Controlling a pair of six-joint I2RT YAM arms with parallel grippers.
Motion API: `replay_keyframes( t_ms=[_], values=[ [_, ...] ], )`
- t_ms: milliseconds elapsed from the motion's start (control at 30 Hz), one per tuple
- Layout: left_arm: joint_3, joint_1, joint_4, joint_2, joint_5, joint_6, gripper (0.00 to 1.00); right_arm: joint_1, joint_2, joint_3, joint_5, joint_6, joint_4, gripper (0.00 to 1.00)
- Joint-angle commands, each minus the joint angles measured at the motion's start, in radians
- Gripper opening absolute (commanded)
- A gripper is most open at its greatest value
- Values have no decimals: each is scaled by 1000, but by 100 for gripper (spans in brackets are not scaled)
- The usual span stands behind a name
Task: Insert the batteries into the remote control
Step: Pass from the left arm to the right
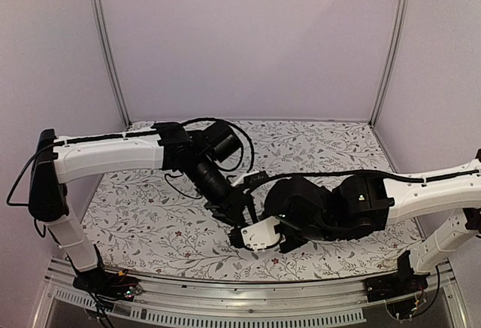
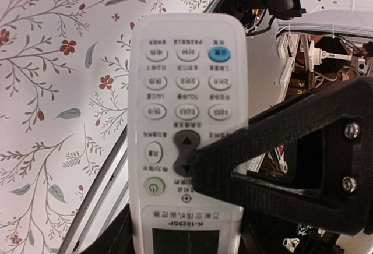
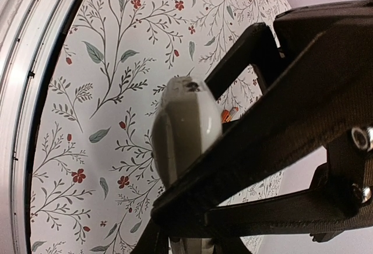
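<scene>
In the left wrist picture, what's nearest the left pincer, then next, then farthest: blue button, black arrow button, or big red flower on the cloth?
From the left pincer:
1. black arrow button, right at its fingertip.
2. blue button, at the remote control's far end.
3. big red flower, on the cloth beyond, left.

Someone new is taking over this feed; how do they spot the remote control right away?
Start at the floral table, then go to the middle of its near edge. There the left end effector and the right end effector hold a slim white bar between them: the remote control. It alone carries rows of pale round buttons and one blue button.
</scene>
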Motion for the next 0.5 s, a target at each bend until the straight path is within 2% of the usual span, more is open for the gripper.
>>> replay_keyframes(
  t_ms=[0,100,167,233,267,333,467],
  values=[
    [32,37,65,-46,50,-7,46,-6,-25,21,11,75,-6,5],
    [10,93,155,-93,30,-54,60,-29,-50,23,-14,127,-5,0],
    [-24,136,252,-133,36,-101,69,-42,-70,21,-31,148,-2,0],
    [-66,175,349,-181,29,-143,92,-53,-91,10,-47,164,7,0],
    [-87,196,396,-207,22,-158,99,-58,-106,1,-50,169,14,0],
    [-140,236,466,-266,-27,-171,100,-80,-130,-13,-59,188,40,0],
    [-354,279,679,-458,-300,-190,99,-200,-197,-24,-117,312,142,0]
  ],
)
